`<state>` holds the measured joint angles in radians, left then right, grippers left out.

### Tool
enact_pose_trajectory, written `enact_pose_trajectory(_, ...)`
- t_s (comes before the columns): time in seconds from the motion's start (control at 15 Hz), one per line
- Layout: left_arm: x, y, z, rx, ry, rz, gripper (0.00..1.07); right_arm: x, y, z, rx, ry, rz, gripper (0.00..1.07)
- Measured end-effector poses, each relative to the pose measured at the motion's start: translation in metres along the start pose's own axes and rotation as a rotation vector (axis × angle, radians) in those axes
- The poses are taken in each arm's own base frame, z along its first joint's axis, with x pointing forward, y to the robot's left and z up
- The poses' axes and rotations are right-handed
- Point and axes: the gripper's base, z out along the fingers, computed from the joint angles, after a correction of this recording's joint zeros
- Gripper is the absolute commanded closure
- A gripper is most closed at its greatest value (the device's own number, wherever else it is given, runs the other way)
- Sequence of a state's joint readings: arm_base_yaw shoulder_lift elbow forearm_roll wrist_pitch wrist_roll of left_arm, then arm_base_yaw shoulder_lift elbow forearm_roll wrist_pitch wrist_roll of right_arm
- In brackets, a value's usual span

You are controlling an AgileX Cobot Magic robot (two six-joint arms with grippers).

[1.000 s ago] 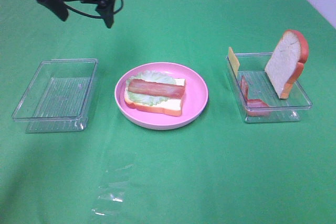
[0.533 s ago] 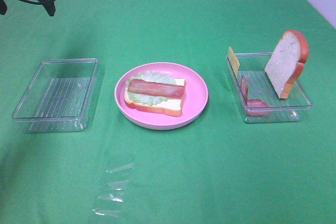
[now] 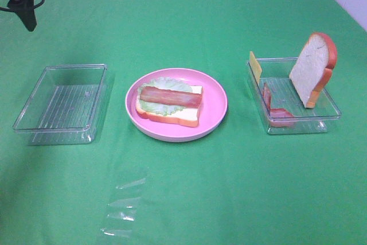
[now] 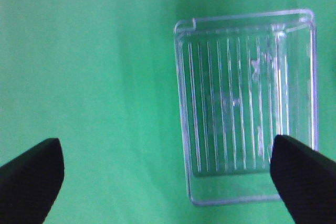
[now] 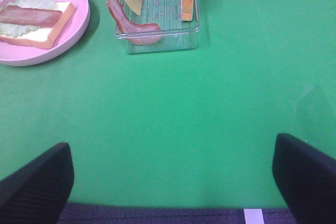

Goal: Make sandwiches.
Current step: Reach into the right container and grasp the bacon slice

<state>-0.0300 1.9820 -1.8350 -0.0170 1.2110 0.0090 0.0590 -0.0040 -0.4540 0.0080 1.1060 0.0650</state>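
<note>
A partly built sandwich point(image 3: 169, 102) lies on the round pink plate point(image 3: 215, 104): a white bread slice with orange-brown crust, pale green lettuce point(image 3: 166, 84) and one bacon strip point(image 3: 171, 96) on top. It also shows in the right wrist view point(image 5: 32, 20). The right clear tray point(image 3: 330, 113) holds an upright bread slice point(image 3: 312, 70), a yellow cheese slice point(image 3: 255, 65) and a bacon strip point(image 3: 274, 110). My left gripper point(image 4: 168, 174) is open and empty, high over the left tray; its arm shows at the far left corner point(image 3: 20, 1). My right gripper point(image 5: 170, 174) is open and empty, at the near table edge.
An empty clear tray point(image 3: 63, 102) sits left of the plate, also in the left wrist view point(image 4: 247, 114). A clear plastic sheet point(image 3: 123, 202) lies on the green cloth near the front.
My left arm has swung away to the left, from above the far centre-left to the far left corner. Nothing on the table has moved.
</note>
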Motion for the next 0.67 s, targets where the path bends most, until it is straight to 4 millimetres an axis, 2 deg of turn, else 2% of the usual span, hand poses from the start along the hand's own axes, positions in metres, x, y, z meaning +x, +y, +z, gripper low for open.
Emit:
enact_pose_trajectory(0.13,0.036,0.0,-0.018,0.001,0.042,0.001,0.07,0.0,0.0,0.0,0.0,0.0,0.0,0.09)
enact_pose_trajectory(0.2,0.054,-0.001,-0.034,0.003,0.035,0.004,0.07,0.0,0.0,0.0,0.0,0.0,0.0,0.09)
enact_pose_trajectory(0.27,0.066,-0.001,-0.039,0.004,0.038,0.004,0.07,0.0,0.0,0.0,0.0,0.0,0.0,0.09)
enact_pose_trajectory(0.33,0.088,-0.002,-0.056,0.004,0.008,0.003,0.07,0.0,0.0,0.0,0.0,0.0,0.0,0.09)
enact_pose_trajectory(0.47,0.139,-0.002,-0.078,0.004,-0.034,0.003,0.07,0.0,0.0,0.0,0.0,0.0,0.0,0.09)
enact_pose_trajectory(0.53,0.197,-0.003,-0.105,0.009,-0.121,0.002,0.07,0.0,0.0,0.0,0.0,0.0,0.0,0.09)
enact_pose_trajectory(0.6,0.224,-0.004,-0.115,0.012,-0.162,0.002,0.07,0.0,0.0,0.0,0.0,0.0,0.0,0.09)
enact_pose_trajectory(0.67,0.237,-0.004,-0.118,0.012,-0.179,0.003,0.07,0.0,0.0,0.0,0.0,0.0,0.0,0.09)
